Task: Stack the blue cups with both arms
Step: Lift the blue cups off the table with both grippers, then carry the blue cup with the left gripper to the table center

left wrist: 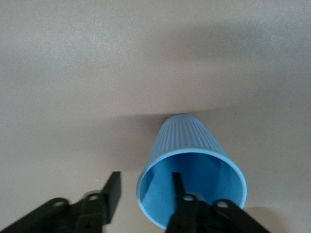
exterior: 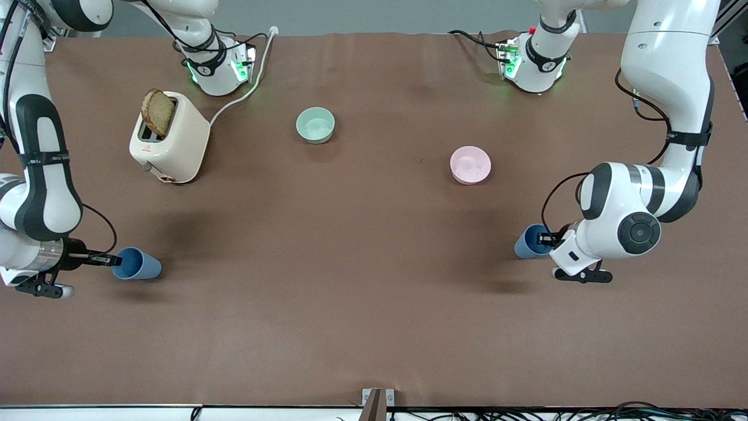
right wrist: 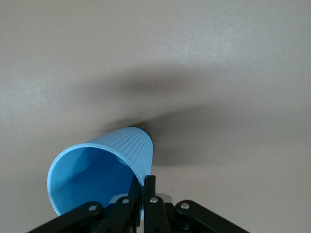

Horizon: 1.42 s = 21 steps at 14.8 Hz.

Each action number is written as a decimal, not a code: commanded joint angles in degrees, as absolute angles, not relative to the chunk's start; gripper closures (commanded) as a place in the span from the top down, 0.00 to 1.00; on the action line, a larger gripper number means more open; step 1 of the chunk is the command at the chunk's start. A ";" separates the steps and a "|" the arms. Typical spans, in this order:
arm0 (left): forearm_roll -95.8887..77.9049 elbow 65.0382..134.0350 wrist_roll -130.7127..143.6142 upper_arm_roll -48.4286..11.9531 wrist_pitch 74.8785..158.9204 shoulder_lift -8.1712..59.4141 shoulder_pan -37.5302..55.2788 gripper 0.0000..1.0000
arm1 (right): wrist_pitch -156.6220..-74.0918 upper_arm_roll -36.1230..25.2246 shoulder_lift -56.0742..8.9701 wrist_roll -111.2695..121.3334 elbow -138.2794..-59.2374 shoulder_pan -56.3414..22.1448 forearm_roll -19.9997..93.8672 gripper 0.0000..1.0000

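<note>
One blue cup (exterior: 141, 266) lies sideways toward the right arm's end of the table, its mouth facing my right gripper (exterior: 114, 259). In the right wrist view my right gripper (right wrist: 144, 187) is shut on this cup's (right wrist: 116, 150) rim wall. The second blue cup (exterior: 527, 242) lies sideways toward the left arm's end, nearer to the front camera than the pink bowl. My left gripper (exterior: 546, 238) is at its mouth. In the left wrist view my left gripper (left wrist: 146, 189) is open, one finger inside the cup (left wrist: 187, 141) and one outside, with the rim between them.
A cream toaster (exterior: 172, 146) with a bread slice (exterior: 158, 112) stands toward the right arm's end, its white cable running to the arm's base. A mint-green bowl (exterior: 315, 124) and a pink bowl (exterior: 470, 164) sit farther from the front camera than the cups.
</note>
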State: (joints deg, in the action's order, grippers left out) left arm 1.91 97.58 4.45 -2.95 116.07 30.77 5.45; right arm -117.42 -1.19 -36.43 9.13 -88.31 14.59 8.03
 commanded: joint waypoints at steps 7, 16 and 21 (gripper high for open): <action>3.08 95.46 2.82 -4.30 114.62 28.22 6.76 0.01 | -102.42 -0.97 -15.58 7.04 -89.03 10.12 5.81 0.03; 2.20 79.03 2.64 -9.93 107.93 31.19 20.80 0.01 | -85.35 -0.62 1.92 0.18 -90.26 5.45 0.88 0.02; 2.11 75.06 2.64 -10.02 115.12 39.19 28.47 0.01 | -84.46 -0.61 2.02 -3.86 -89.13 2.03 0.79 0.02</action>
State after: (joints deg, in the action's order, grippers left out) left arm 1.95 78.82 3.24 -10.23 113.14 35.07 27.07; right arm -84.18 -0.45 1.23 -1.01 -88.32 4.09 1.83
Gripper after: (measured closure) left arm 0.952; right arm 0.952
